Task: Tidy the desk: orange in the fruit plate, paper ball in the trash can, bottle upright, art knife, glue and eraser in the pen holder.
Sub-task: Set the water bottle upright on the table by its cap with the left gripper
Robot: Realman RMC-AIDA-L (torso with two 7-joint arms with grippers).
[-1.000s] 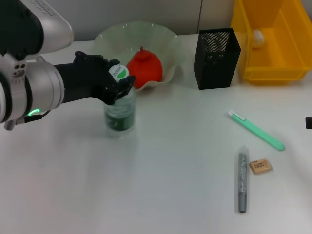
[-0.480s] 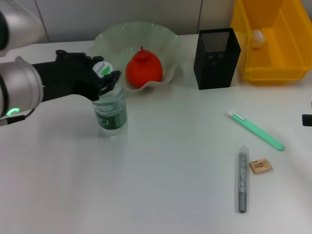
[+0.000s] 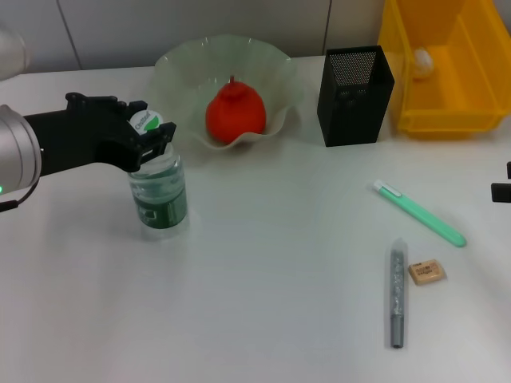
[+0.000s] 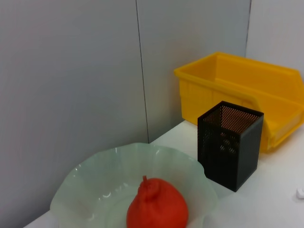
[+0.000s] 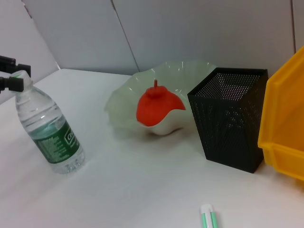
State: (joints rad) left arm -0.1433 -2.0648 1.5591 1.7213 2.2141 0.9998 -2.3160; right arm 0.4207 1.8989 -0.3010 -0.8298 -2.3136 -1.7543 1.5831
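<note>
The bottle (image 3: 159, 197) stands nearly upright on the table's left side, and my left gripper (image 3: 149, 132) is shut on its white cap. The right wrist view shows the bottle (image 5: 48, 130) with those black fingertips (image 5: 11, 73) at its cap. The orange (image 3: 235, 113) lies in the fruit plate (image 3: 182, 67). A paper ball (image 3: 421, 59) rests inside the trash can (image 3: 447, 121). The pen holder (image 3: 355, 99) stands between plate and can. On the right of the table lie the green art knife (image 3: 420, 214), the grey glue (image 3: 397, 297) and the eraser (image 3: 426, 272). Only a dark bit of my right gripper (image 3: 504, 191) shows at the right edge.
The left wrist view looks over the fruit plate (image 4: 95, 176) with the orange (image 4: 156, 209), the pen holder (image 4: 230, 145) and the trash can (image 4: 237, 80) against a grey wall. Bare white tabletop lies between the bottle and the art knife.
My left gripper has drawn the bottle leftward and a little nearer, away from the fruit plate. Everything else has stayed where it was.
</note>
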